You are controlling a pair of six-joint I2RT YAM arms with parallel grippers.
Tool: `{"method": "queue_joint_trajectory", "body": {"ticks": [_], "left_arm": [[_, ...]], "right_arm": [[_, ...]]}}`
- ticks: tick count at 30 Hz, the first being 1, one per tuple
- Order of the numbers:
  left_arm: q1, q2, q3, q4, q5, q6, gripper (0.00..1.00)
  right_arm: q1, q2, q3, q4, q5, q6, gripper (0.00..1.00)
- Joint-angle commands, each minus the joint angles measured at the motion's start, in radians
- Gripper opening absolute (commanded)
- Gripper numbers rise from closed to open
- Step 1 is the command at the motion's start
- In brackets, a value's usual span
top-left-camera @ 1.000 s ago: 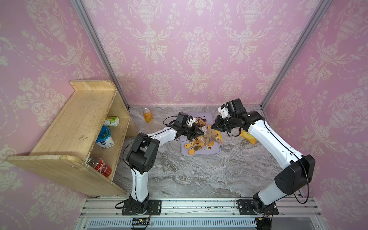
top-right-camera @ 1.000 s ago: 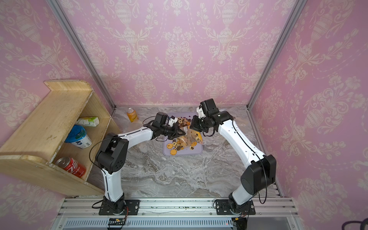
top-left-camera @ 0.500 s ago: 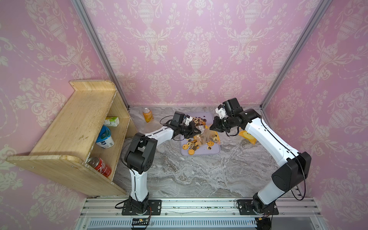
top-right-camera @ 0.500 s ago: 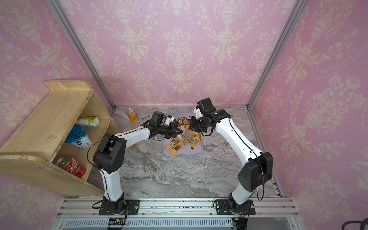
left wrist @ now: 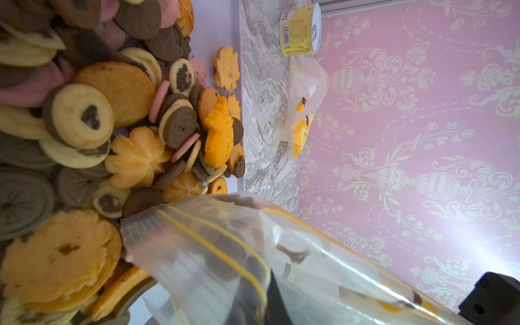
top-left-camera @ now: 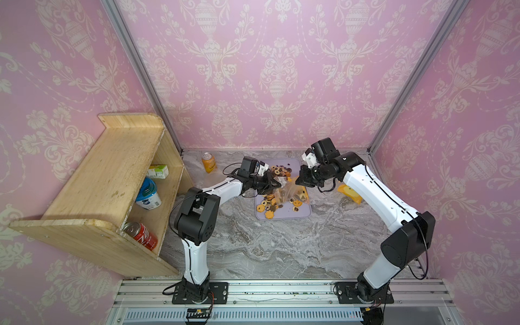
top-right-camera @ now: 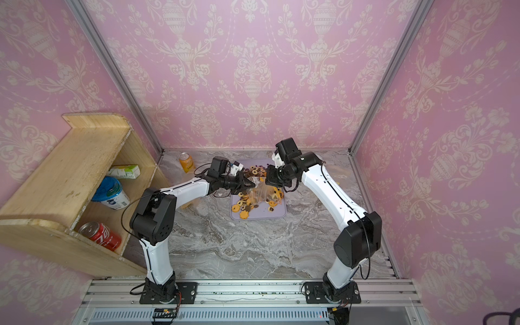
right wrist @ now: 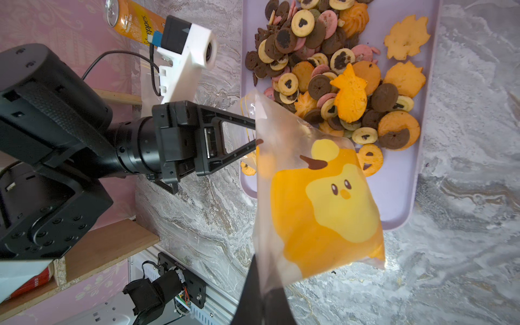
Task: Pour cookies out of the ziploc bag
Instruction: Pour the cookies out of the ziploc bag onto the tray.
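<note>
Clear ziploc bag (right wrist: 323, 202) — pinched by left hand (right wrist: 255, 135) and right hand (right wrist: 260, 281) — has shifted slightly toward the shelf (top-left-camera: 107, 168).

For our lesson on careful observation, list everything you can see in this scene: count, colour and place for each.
cookies: many, brown, tan, orange and pink, heaped on the tray
tray: one, lilac, on the table
bag: one, clear with yellow chick print, held over the tray
second bag: one, clear and yellow, on the table right of the tray
orange can: one, standing near the back wall
shelf: one, pale wood, left side
carton: one, green and white, in the shelf
tub: one, blue and white, in the shelf
red can: one, in the shelf
table: one, grey marble
left gripper: black, shut on the bag
right gripper: black, shut on the bag
</note>
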Motion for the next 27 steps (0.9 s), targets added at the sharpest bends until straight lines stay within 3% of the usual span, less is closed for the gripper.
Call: {"method": "queue_joint_trajectory", "body": {"ticks": [1,10,15,24,27], "left_arm": [[0.009,-0.008,-0.020,-0.001,0.002,0.010,0.10],[0.009,-0.011,-0.057,0.034,0.008,-0.004,0.19],[0.009,-0.061,-0.077,-0.024,-0.015,0.040,0.47],[0.009,-0.284,-0.161,-0.273,-0.245,0.196,0.98],[0.003,-0.362,-0.211,-0.285,-0.289,0.198,0.99]], "right_arm": [[0.011,0.015,0.063,-0.029,0.008,-0.032,0.00],[0.032,0.082,0.095,-0.031,-0.009,-0.032,0.00],[0.035,0.117,0.077,-0.024,-0.023,-0.032,0.00],[0.041,0.104,-0.005,0.035,-0.035,-0.016,0.00],[0.040,0.092,-0.056,0.067,-0.040,-0.008,0.00]]}}
